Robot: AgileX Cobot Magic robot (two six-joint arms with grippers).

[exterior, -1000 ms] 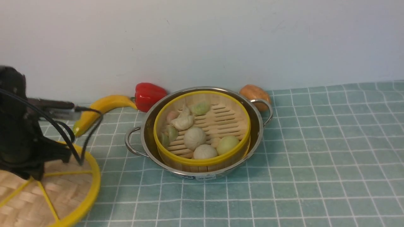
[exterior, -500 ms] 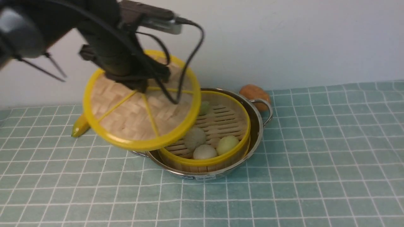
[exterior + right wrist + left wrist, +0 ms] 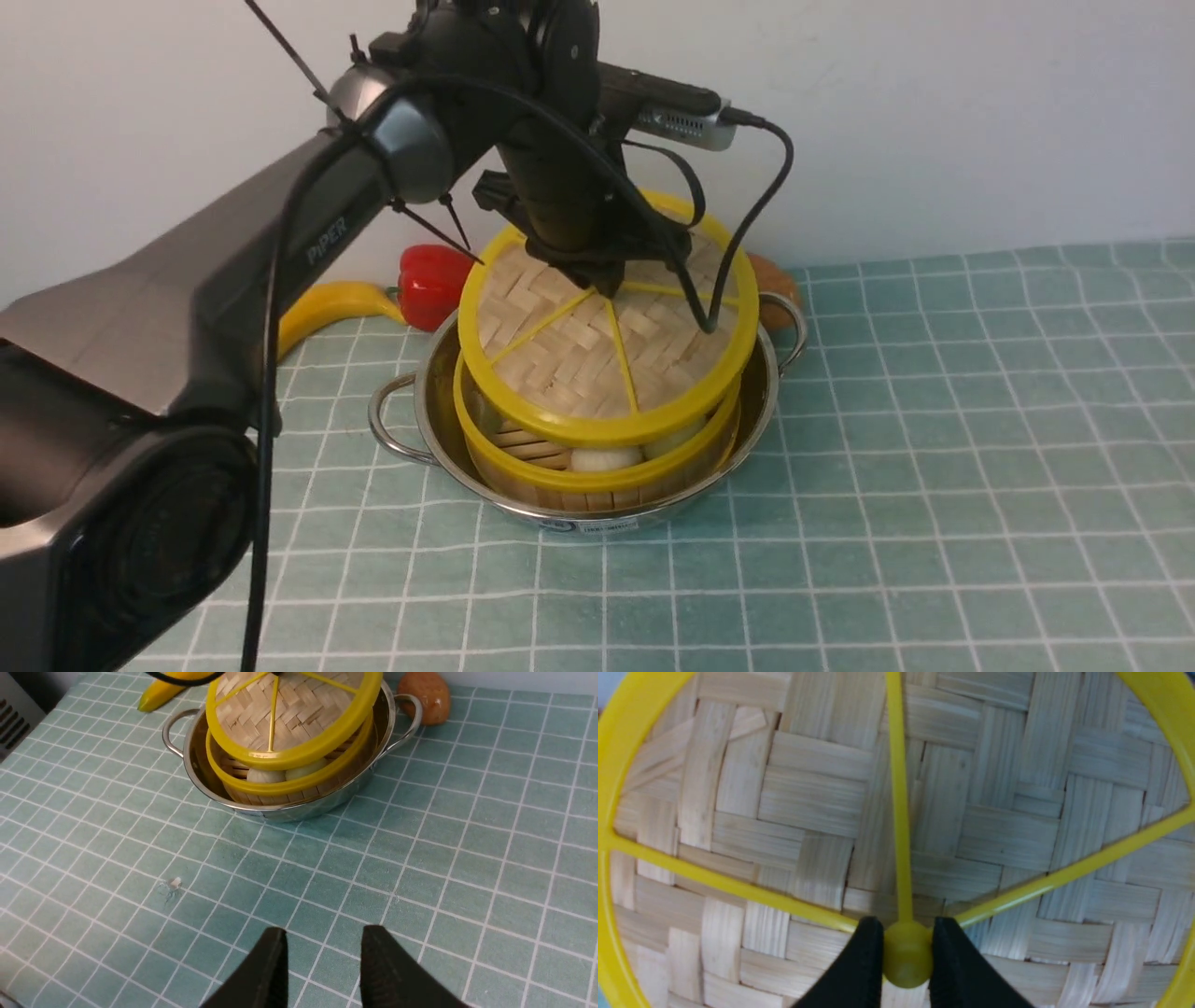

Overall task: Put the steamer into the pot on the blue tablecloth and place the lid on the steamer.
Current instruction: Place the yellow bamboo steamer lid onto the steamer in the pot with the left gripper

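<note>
The steel pot (image 3: 425,411) stands on the blue tablecloth (image 3: 934,467) with the yellow-rimmed steamer (image 3: 560,481) sitting inside it. Directly over the steamer hangs the woven lid (image 3: 597,364), tilted, its near edge a little above the steamer rim. My left gripper (image 3: 602,278) is shut on the lid's yellow centre hub (image 3: 907,952), one black finger on each side. The right wrist view shows my right gripper (image 3: 324,933) open and empty above bare cloth, well in front of the pot (image 3: 289,812), steamer (image 3: 280,786) and lid (image 3: 289,714).
Pale buns (image 3: 607,457) show in the gap under the lid. A red pepper (image 3: 431,280) and a banana (image 3: 322,313) lie behind the pot to the left, a brown food item (image 3: 426,693) behind it to the right. The wall is close behind.
My left arm has lifted the lid from the front left of the cloth and carried it rightward; it now hangs over the steamer, which it covers almost entirely.
</note>
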